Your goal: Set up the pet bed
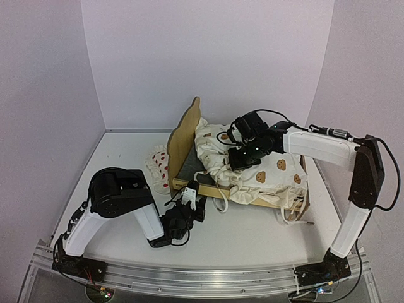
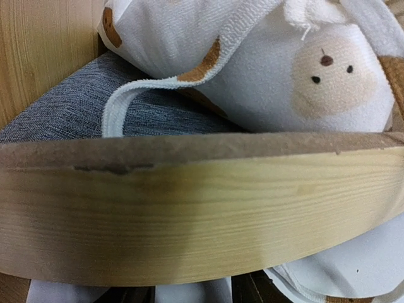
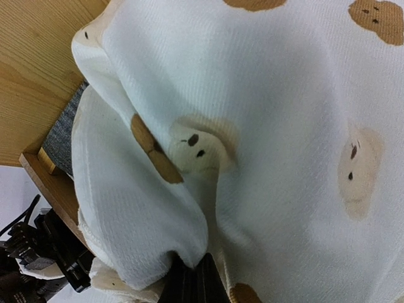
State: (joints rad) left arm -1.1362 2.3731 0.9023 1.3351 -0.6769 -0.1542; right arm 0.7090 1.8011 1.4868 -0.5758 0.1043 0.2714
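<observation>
The pet bed [image 1: 186,136] stands mid-table, its bear-ear headboard to the left and its grey felt base [image 1: 189,167] partly bare. A cream bear-print cushion [image 1: 268,170] lies crumpled over the bed's right part. My right gripper [image 1: 243,154] hovers above it, its dark fingers [image 3: 192,284] shut on a fold of the cushion [image 3: 271,126]. My left gripper [image 1: 188,199] is low at the bed's near-left corner. The front rail [image 2: 189,214] fills its wrist view and hides the jaws, with the felt [image 2: 69,107] and cushion [image 2: 284,63] behind the rail.
A small white pillow with red strawberries [image 1: 158,163] lies on the table left of the headboard. Cushion ties [image 1: 293,214] trail off the bed's near-right corner. White walls close the table on three sides.
</observation>
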